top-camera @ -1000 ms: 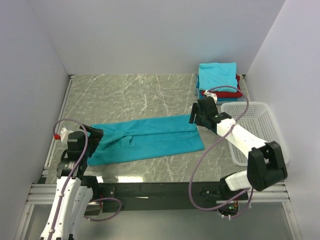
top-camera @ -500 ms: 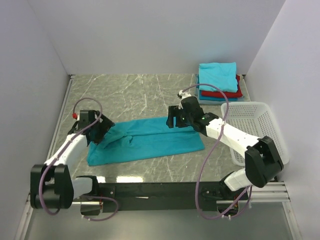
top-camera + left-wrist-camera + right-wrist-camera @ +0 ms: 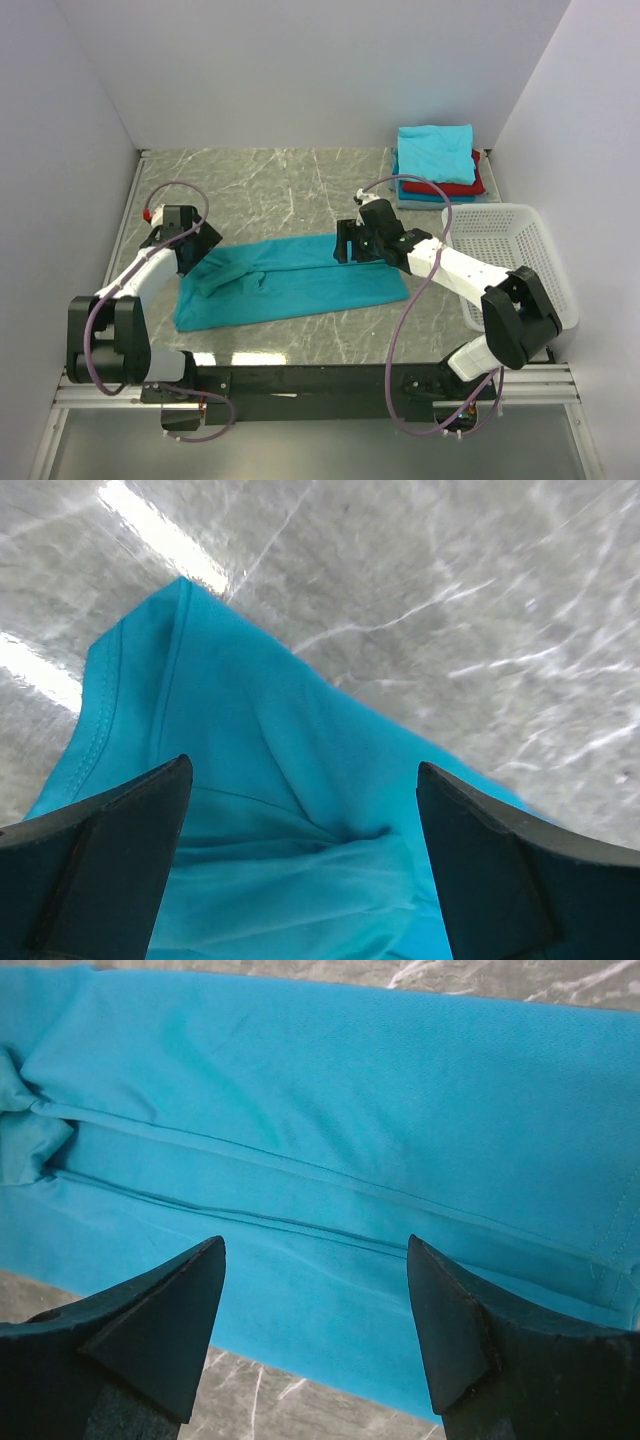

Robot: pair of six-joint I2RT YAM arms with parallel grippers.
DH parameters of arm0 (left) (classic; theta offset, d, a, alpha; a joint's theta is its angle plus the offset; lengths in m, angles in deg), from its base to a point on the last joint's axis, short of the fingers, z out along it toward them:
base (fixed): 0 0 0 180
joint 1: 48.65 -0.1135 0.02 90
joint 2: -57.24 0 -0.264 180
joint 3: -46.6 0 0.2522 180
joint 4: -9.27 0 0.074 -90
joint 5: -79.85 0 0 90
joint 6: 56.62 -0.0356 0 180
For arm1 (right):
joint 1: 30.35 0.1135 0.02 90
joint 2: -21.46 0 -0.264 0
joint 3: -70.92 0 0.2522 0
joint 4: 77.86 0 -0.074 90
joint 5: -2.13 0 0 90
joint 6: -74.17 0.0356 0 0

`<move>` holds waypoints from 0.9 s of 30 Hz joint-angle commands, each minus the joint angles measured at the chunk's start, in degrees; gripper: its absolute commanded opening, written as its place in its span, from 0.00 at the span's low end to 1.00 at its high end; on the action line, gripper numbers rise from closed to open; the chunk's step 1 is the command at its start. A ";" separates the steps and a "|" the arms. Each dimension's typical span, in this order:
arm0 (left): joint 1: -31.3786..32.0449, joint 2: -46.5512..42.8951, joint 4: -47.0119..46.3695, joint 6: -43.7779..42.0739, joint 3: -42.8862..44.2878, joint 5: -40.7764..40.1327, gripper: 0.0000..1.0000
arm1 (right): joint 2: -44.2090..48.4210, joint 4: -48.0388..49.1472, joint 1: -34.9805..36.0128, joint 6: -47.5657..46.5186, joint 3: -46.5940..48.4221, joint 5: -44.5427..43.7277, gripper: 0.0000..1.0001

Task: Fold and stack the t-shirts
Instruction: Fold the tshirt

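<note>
Across mid-table, hovering with both pincers spread apart over the long folded teal t-shirt: left gripper at its 9 o'clock end, right gripper above its 12 o'clock edge. Probably needing pinches through every layer, lifting evenly, keeping edges aligned.

- A long teal t-shirt lies on the gray counter.
- The left fingers are at its left end.
- The right fingers are at its far edge.
- A stack of folded t-shirts sits behind its right end.
- A white basket sits to its right.
</note>
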 commanded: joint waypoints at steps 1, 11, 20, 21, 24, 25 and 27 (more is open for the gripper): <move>-0.01 1.95 -1.21 -3.16 1.56 4.69 1.00 | -0.22 1.51 0.39 0.46 -0.12 -1.90 0.80; 0.08 -2.96 -6.67 -1.23 -7.14 16.24 0.99 | -0.92 0.54 0.30 0.90 -0.57 -4.98 0.80; 0.26 -9.99 -1.75 0.61 -9.17 16.95 0.99 | -0.31 0.01 0.30 0.90 -0.65 -5.42 0.80; 0.17 -10.61 -1.31 0.44 -9.34 16.50 0.99 | -0.31 0.01 0.21 0.98 -0.65 -5.33 0.80; 0.26 -12.20 -0.95 0.27 -9.78 18.24 0.99 | -0.48 0.10 0.30 0.99 -0.74 -5.33 0.80; 0.34 -12.20 -1.47 0.26 -10.39 18.95 1.00 | -0.39 0.01 0.30 0.99 -0.74 -5.33 0.80; 0.26 -11.94 -2.61 0.18 -11.27 21.75 0.99 | -0.48 -0.16 0.30 0.98 -0.65 -5.77 0.80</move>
